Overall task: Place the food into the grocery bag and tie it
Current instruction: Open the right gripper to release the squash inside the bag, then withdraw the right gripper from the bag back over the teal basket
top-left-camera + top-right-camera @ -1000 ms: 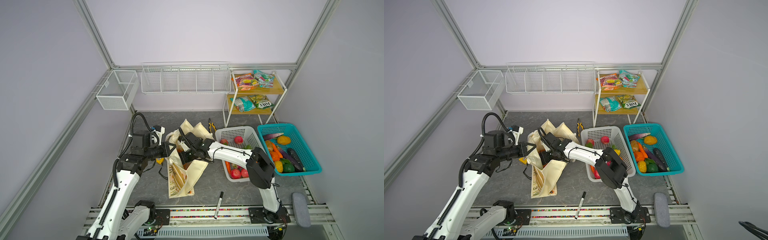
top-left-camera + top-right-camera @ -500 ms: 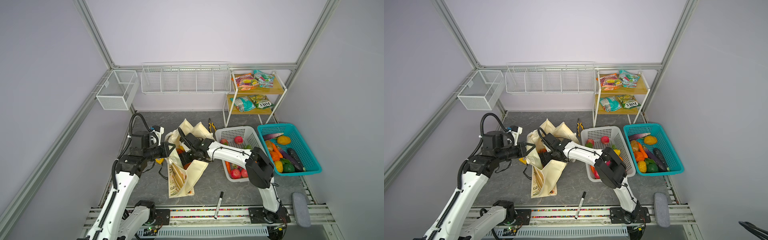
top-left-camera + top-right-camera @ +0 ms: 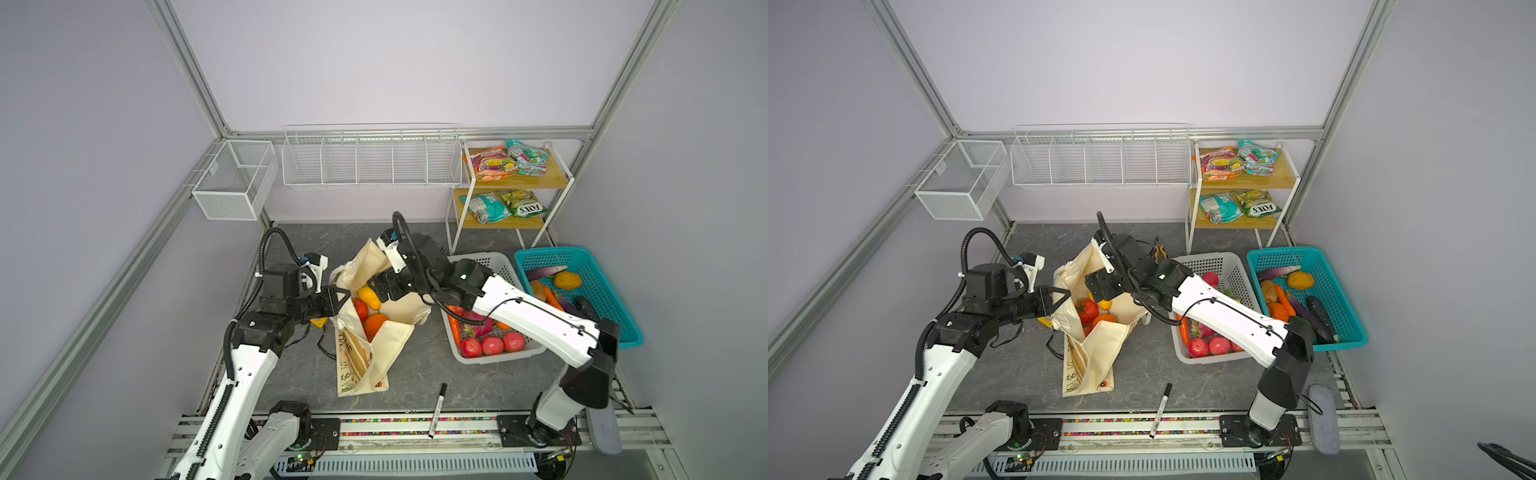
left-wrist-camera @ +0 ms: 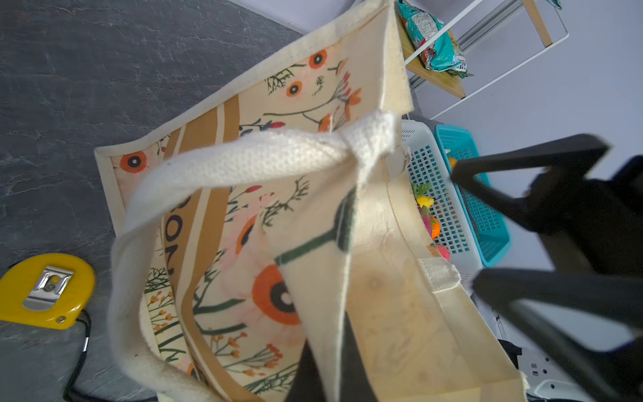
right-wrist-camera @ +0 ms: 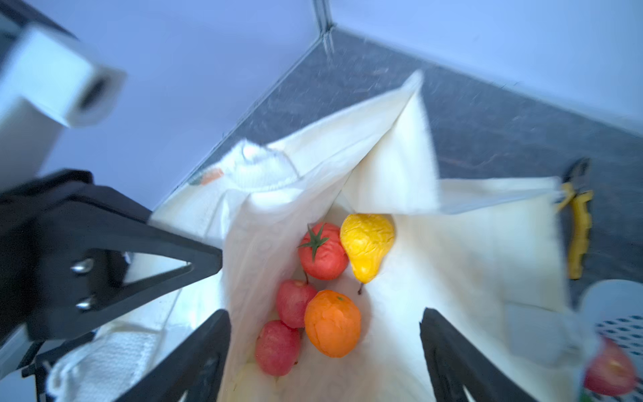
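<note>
So the bag (image 3: 390, 345) is slumping in the middle of the table with its mouth gaping upward, and it's showing in both top views (image 3: 1096, 357). The left gripper (image 3: 343, 297) is pinching the bag's rim on its own side and holding the mouth open. Its wrist view is mostly showing fabric, so the jaws themselves are only partly showing, but it's looking fully clamped on cloth. The right gripper (image 5: 323, 313) is hovering right over the mouth with its jaws spread wide and nothing between them. Down inside, the tomato (image 5: 323, 252), pear (image 5: 367, 243) and orange (image 5: 332, 323) are lying bunched up and touching, beside two more red fruits I'm not managing to name. I'm reading this as the loading step, with the fruit part looking done. The packet (image 3: 492, 164) is lying up on the shelf (image 3: 555, 172), well apart from the bag. So the next move is probably calling for the right arm lifting clear of the rim and pulling back toward the baskets while the left is holding the bag open. Tying the handle (image 4: 264, 160) would be coming after that. As for what's hard to see, folds and fruit are covering the bag's bottom. The right wrist view is smearing at its edges. The pliers (image 3: 1158, 251) are only peeking out behind the right arm.
</note>
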`<state>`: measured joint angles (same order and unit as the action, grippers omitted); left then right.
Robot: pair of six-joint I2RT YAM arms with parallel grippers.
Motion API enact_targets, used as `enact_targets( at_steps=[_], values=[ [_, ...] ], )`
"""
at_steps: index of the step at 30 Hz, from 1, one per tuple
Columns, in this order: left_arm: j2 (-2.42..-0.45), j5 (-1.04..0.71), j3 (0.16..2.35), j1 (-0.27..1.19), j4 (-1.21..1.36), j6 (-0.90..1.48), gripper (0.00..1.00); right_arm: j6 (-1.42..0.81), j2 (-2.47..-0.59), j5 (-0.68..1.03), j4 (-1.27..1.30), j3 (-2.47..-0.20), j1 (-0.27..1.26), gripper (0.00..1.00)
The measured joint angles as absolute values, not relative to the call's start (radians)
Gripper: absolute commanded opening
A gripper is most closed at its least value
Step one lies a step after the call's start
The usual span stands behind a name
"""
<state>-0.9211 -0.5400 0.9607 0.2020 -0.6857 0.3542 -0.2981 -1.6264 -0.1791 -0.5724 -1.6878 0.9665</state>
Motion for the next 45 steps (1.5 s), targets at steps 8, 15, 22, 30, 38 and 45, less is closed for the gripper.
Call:
enact_targets(
  at_steps=[8,15,22,30,38,45],
  values=[
    [-0.920,-0.536,0.956,0.202,-0.685,0.354,0.00,-0.273,-1.442,-0.456,-0.626,-1.605,0.717,0.88],
    [-0.920,-0.533,0.956,0.202,-0.685,0.354,0.00,-0.331,-1.365,-0.577,-0.722,-1.479,0.366,0.88],
    [-0.930,-0.524,0.956,0.201,-0.685,0.354,0.00,-0.477,-1.368,-0.602,-0.743,-1.362,0.014,0.88],
    [-0.936,-0.516,0.956,0.201,-0.685,0.355,0.00,-0.730,-1.504,-0.603,-0.645,-1.293,-0.161,0.88],
    [-0.939,-0.508,0.957,0.201,-0.686,0.366,0.00,-0.920,-1.765,-0.600,-0.624,-1.409,-0.229,0.89],
    [-0.952,-0.490,0.971,0.201,-0.702,0.366,0.00,-1.024,-1.850,-0.572,-0.584,-1.427,-0.267,0.90]
  ],
)
